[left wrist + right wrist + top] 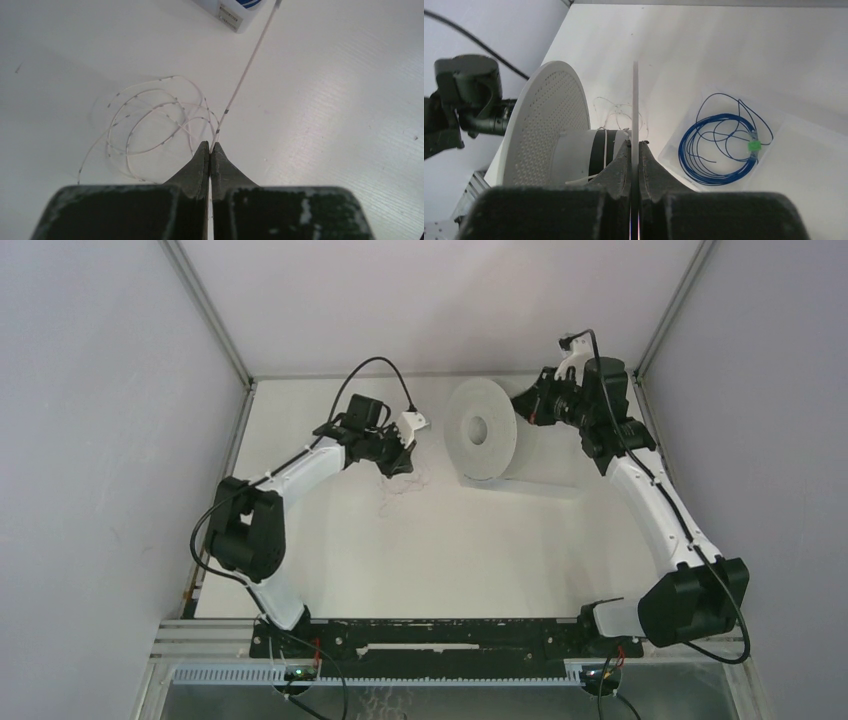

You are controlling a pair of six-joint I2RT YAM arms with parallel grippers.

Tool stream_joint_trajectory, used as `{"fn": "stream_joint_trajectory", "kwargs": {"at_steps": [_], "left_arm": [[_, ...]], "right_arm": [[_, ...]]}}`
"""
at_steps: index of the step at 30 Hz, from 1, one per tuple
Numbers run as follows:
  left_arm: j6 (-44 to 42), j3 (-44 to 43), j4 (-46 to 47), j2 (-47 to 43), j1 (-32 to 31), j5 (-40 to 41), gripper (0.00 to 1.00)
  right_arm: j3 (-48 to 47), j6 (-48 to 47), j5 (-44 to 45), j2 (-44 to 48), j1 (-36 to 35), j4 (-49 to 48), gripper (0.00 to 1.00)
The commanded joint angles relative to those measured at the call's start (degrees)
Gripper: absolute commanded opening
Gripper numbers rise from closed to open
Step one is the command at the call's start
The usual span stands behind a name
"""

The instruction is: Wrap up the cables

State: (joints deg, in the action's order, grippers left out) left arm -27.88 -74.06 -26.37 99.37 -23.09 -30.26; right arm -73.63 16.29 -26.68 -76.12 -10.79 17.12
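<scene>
The cables are a hair-thin pale strand lying in loose loops on the white table, seen faintly from above and beyond the spool. My left gripper is shut on this strand just right of the loops. From the fingertips a taut length runs up and away. From above, the left gripper hangs just left of a white spool. My right gripper is shut on the thin edge of the spool's near flange. Its perforated far flange and black-banded hub stand to the left.
A coil of blue wire in an open white box lies on the table right of the spool. A corner of this box sits where the taut strand leads. Grey walls close in the table on the left, right and back.
</scene>
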Motion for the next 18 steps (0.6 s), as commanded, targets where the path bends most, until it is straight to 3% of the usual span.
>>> {"fn": "stream_joint_trajectory", "kwargs": {"at_steps": [1,18], "left_arm": [[3.0,2.6,4.3,-3.0,-1.4,0.2,0.0],[6.4,1.2,3.8,-3.6,-17.3,1.8,0.02]], "right_arm": [[-4.8,6.8,3.6,-0.4,1.6,-4.2,0.0],[-6.8,11.5,13.8,-3.9,4.1,0.0,0.0]]}}
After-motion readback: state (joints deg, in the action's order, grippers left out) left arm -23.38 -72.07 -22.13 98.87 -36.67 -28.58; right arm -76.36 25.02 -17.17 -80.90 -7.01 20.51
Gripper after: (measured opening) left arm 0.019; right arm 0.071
